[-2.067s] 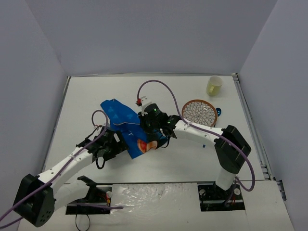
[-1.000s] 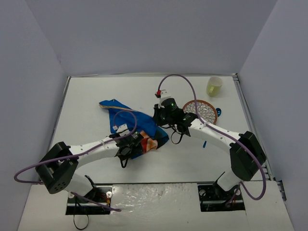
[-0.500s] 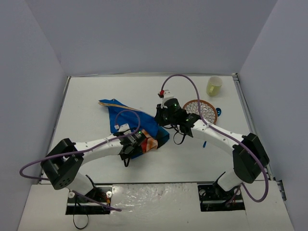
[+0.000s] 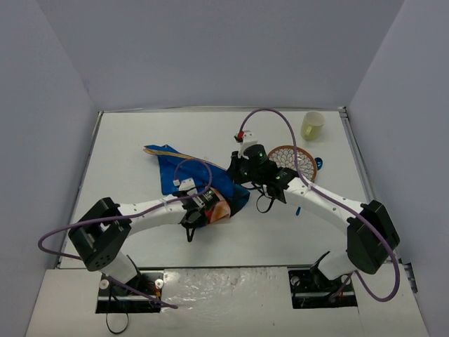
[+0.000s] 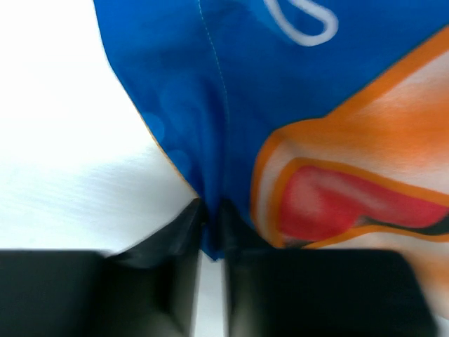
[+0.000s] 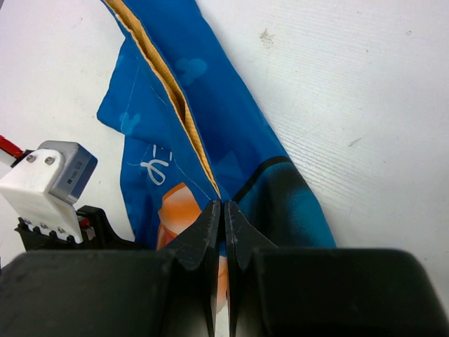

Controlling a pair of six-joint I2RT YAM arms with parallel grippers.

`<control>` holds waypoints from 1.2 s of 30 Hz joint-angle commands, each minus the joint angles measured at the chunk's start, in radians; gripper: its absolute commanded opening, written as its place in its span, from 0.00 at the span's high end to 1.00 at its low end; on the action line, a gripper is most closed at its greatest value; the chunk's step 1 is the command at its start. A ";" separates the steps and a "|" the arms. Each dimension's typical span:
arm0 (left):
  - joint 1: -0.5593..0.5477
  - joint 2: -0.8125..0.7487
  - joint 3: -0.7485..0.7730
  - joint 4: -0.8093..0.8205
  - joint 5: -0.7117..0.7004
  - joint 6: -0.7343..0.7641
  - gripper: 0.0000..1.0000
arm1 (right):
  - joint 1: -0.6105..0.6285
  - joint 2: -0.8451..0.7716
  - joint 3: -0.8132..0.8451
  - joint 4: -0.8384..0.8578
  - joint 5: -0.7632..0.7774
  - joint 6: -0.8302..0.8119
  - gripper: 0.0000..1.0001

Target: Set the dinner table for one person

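- The left gripper (image 5: pixel 210 214) is pinched almost closed on the near edge of the blue placemat (image 4: pixel 179 167). A fold of cloth sits between its two black fingers. A second ago these jaws stood wide above the cloth.
- The left arm reaches farther to the right than a second ago. Its gripper is now by the orange-and-red cartoon print at the mat's near corner.
- The right gripper (image 6: pixel 222 208) is closed tight, as before. The mat's orange-lined hem runs straight into its fingertips, so it appears to grip that edge.
- The right wrist has drifted a little to the right and toward the far side, and now covers the left part of the patterned round plate (image 4: pixel 300 159).
- The placemat lies crumpled and partly folded on the dinner table (image 4: pixel 133 137), left of centre. Two seconds ago it was spread about as wide as now.
- The yellow cup (image 4: pixel 312 125) stands at the table's far right corner, unmoved.
- A small blue object (image 4: pixel 319 163) is just beside the plate's right rim, too small to identify.
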 commanded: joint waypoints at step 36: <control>0.584 -0.568 0.472 -0.532 -0.241 0.521 1.00 | -0.199 -0.246 0.092 -0.237 0.098 0.093 1.00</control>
